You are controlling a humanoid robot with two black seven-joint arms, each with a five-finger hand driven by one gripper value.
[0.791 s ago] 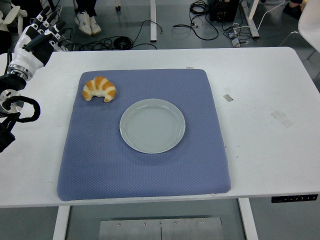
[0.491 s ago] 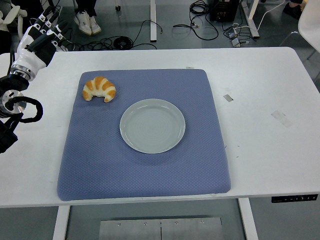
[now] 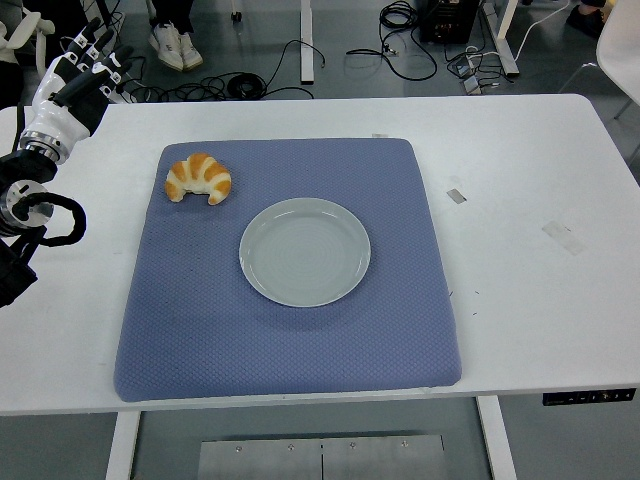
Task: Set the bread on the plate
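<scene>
Head view: left hand fingers spread, empty; approach croissant from above, grip gently, carry to plate.

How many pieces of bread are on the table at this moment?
1. A single croissant lies on the blue mat near its far-left corner, apart from the empty plate. Nothing in this view could hide another.
</scene>
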